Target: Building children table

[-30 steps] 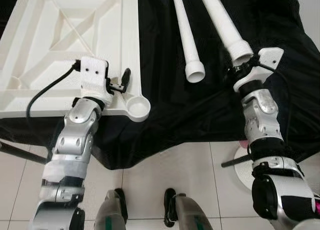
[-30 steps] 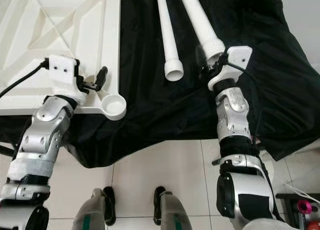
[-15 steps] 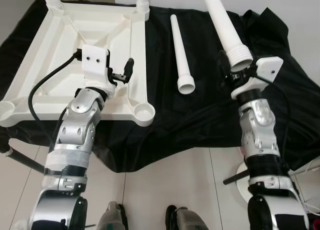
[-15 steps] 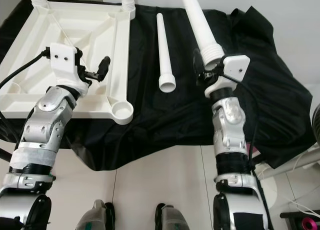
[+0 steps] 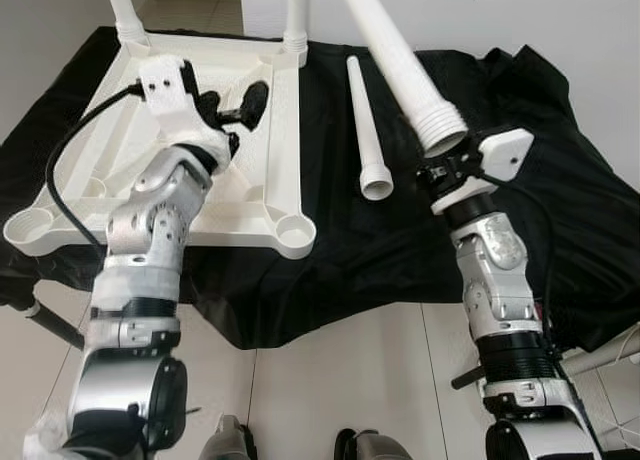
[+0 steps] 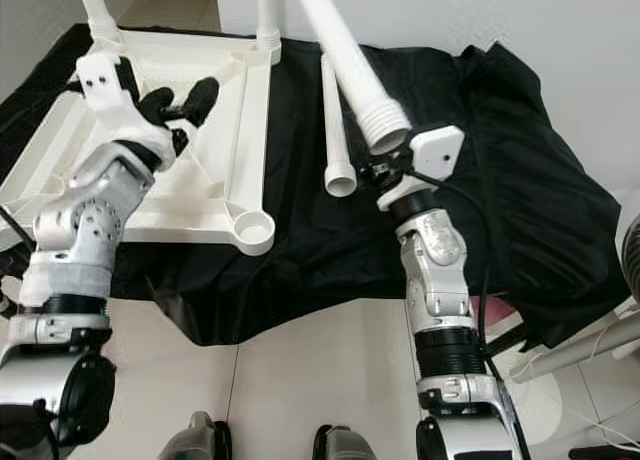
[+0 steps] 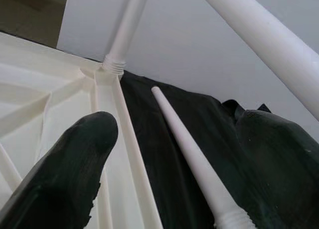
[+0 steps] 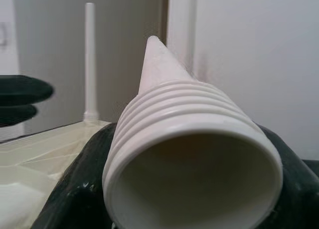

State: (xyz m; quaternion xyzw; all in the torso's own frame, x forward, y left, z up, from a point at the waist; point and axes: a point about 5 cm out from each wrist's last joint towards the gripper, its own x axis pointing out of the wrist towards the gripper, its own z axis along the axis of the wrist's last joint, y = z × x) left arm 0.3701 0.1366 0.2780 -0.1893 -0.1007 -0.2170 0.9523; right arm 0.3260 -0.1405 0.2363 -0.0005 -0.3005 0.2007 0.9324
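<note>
The white table top (image 5: 283, 120) lies upside down on a black cloth. Two legs stand screwed into its far corners (image 5: 120, 5) (image 5: 295, 15). The two near corner sockets (image 5: 296, 233) (image 5: 25, 226) are hollow. My right gripper (image 5: 438, 162) is shut on a third white leg (image 5: 395, 50), held off the cloth and slanting up and away; its threaded open end (image 8: 189, 119) faces the wrist camera. A fourth leg (image 5: 364, 125) lies loose on the cloth between the table top and my right arm. My left gripper (image 6: 180, 100) hovers open over the table's ribbed underside, one finger (image 7: 65, 174) close to the lens.
The black cloth (image 5: 540, 120) drapes over the low surface and hangs off its front edge. Tiled floor (image 5: 340, 360) lies below. A dark rod (image 5: 45, 320) sticks out at the lower left and a white pole (image 5: 610, 345) at the lower right. A pale wall stands behind.
The camera has tilted up and back. My right gripper has lifted the leg off the cloth and tipped it upward. My left gripper has risen from the table's near rim to above its underside.
</note>
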